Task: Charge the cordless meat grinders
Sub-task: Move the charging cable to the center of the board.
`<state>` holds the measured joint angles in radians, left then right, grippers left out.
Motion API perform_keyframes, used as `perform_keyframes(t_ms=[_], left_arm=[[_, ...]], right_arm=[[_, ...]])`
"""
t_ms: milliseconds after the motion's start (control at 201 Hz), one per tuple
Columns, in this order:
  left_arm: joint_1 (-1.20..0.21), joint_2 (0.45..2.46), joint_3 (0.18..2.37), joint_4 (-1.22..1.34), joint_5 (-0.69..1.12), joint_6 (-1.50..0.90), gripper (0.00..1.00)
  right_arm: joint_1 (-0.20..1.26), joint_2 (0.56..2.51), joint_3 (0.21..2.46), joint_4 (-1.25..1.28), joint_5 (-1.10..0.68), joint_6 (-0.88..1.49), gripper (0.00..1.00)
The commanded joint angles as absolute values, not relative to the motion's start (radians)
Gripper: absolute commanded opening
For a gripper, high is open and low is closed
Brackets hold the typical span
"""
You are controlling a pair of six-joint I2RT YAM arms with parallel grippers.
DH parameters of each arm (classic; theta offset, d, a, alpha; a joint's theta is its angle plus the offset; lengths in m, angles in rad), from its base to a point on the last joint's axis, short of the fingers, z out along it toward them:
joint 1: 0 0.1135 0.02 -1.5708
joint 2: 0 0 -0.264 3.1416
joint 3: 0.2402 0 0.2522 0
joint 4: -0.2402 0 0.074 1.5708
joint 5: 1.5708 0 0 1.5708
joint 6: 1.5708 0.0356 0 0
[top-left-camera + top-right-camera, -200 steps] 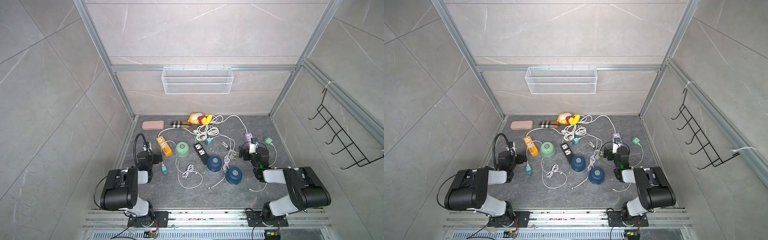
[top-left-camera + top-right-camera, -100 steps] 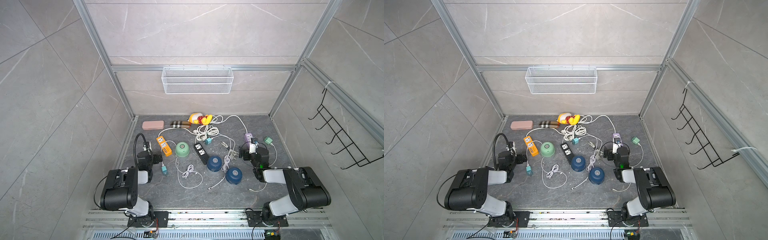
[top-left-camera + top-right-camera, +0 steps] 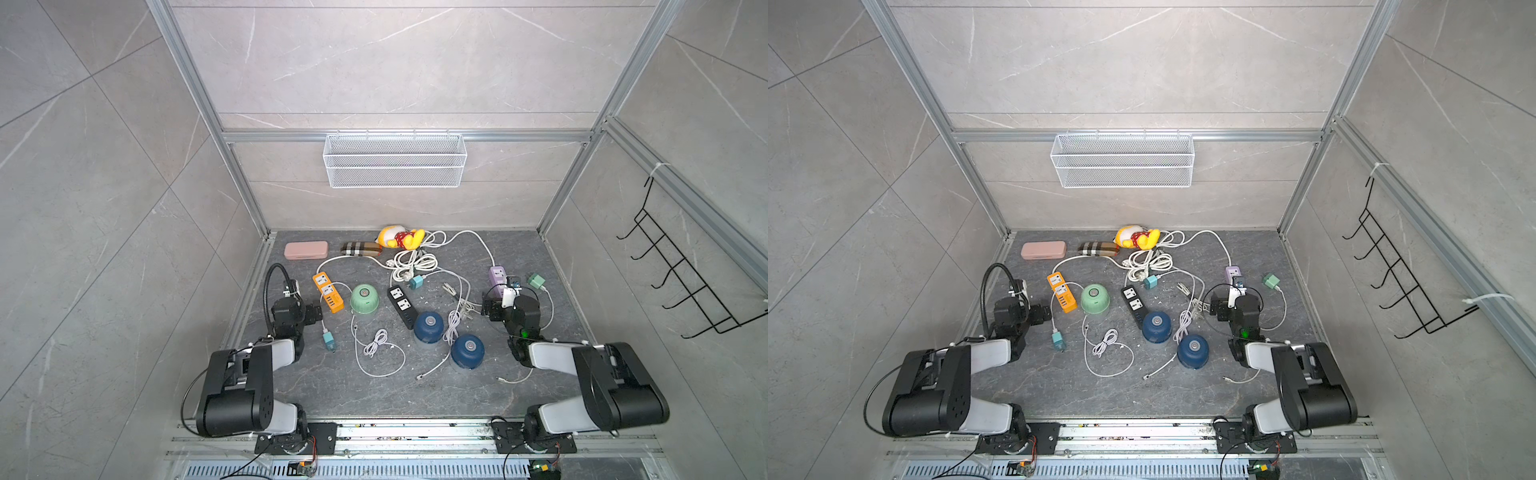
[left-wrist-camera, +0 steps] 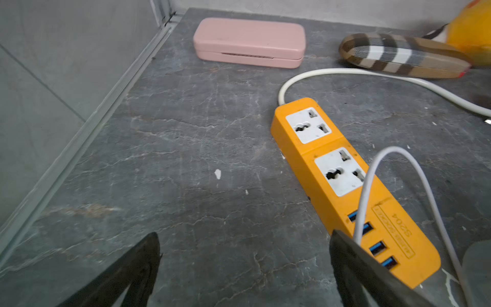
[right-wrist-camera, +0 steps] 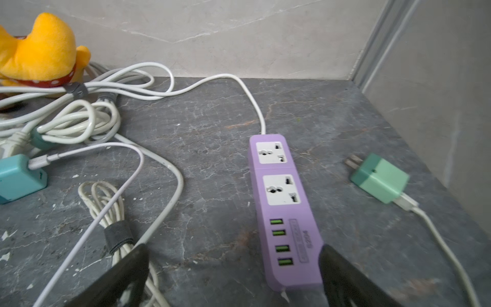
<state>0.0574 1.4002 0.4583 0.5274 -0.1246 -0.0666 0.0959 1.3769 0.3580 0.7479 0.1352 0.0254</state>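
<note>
Grey desk (image 3: 332,395) strewn with cables (image 3: 409,264): left tool (image 4: 244,239) gapes empty by the orange strip (image 4: 345,186), right tool (image 5: 233,252) by the purple strip (image 5: 284,212). Charging the grinders (image 3: 429,326) seems unstarted; next comes grasping a plug.

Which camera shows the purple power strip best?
The right wrist view: the purple power strip sits central, sockets and green ports clear. Both top views show it small, partly behind the right arm. The left wrist view misses it.

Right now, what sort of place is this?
Likely a robot test cell mocked up as a tiled room: tile-look walls on an aluminium frame, a wire basket hung on it, and a left arm and right arm bolted to the front rail.
</note>
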Motion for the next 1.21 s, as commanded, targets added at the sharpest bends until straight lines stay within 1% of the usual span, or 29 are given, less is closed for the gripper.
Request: perform_keyframes(t_ms=[0,50,100,139,164,219,259,324,364,393,428,443,493,568,603,702,832,941,1011,1076,1165,1205], left_arm=[[0.031,1.293,0.579,0.289,-0.261,-0.143,1.0],[0.017,1.234,0.605,0.2,-0.302,-0.217,1.0],[0.017,1.173,0.63,0.109,-0.308,-0.316,1.0],[0.016,1.13,0.652,0.028,-0.314,-0.388,1.0],[0.016,1.101,0.66,-0.018,-0.316,-0.434,1.0],[0.016,1.039,0.672,-0.118,-0.308,-0.554,1.0],[0.016,0.997,0.683,-0.187,-0.25,-0.61,1.0],[0.014,0.947,0.692,-0.253,-0.09,-0.63,1.0],[0.01,0.923,0.697,-0.299,0.002,-0.657,0.99],[0.002,0.905,0.7,-0.332,0.069,-0.668,0.97],[-0.017,0.887,0.702,-0.36,0.125,-0.672,0.91],[-0.032,0.879,0.703,-0.376,0.14,-0.675,0.89],[-0.1,0.855,0.707,-0.425,0.16,-0.688,0.85],[-0.238,0.825,0.707,-0.465,0.149,-0.69,0.82],[-0.309,0.818,0.712,-0.492,0.12,-0.692,0.79],[-0.513,0.836,0.723,-0.545,0.026,-0.713,0.78],[-0.738,0.929,0.748,-0.545,-0.057,-0.773,0.74],[-0.904,1.041,0.794,-0.501,-0.134,-0.778,0.73],[-0.99,1.128,0.821,-0.443,-0.143,-0.767,0.71],[-1.059,1.191,0.836,-0.369,-0.13,-0.755,0.69],[-1.128,1.26,0.827,-0.238,-0.079,-0.731,0.69],[-1.155,1.296,0.829,-0.192,-0.056,-0.72,0.68]], right_arm=[[0.094,1.208,0.385,0.557,0.253,0.106,0.99],[0.094,1.117,0.44,0.348,0.321,0.202,0.99],[0.095,1.065,0.505,0.149,0.406,0.309,0.99],[0.094,1.036,0.574,-0.07,0.491,0.437,0.99],[0.09,1.025,0.61,-0.183,0.511,0.489,0.99],[0.085,0.997,0.652,-0.296,0.433,0.481,0.99],[0.084,0.968,0.664,-0.357,0.379,0.504,0.96],[0.084,0.923,0.676,-0.428,0.253,0.516,0.85],[0.085,0.909,0.689,-0.469,0.157,0.503,0.81],[0.086,0.908,0.702,-0.497,0.075,0.483,0.79],[0.087,0.911,0.713,-0.527,-0.016,0.476,0.78],[0.087,0.911,0.718,-0.54,-0.054,0.474,0.79],[0.097,0.904,0.72,-0.565,-0.16,0.463,0.87],[0.132,0.867,0.727,-0.604,-0.226,0.456,0.87],[0.157,0.844,0.736,-0.628,-0.226,0.456,0.87],[0.204,0.804,0.786,-0.733,-0.188,0.451,0.85],[0.22,0.854,0.851,-0.877,-0.152,0.454,0.83],[0.232,0.845,0.827,-0.901,-0.158,0.516,0.84],[0.241,0.814,0.786,-0.9,-0.159,0.557,0.84],[0.247,0.784,0.742,-0.901,-0.161,0.589,0.83],[0.255,0.739,0.709,-0.926,-0.15,0.616,0.81],[0.254,0.718,0.699,-0.946,-0.144,0.626,0.77]])
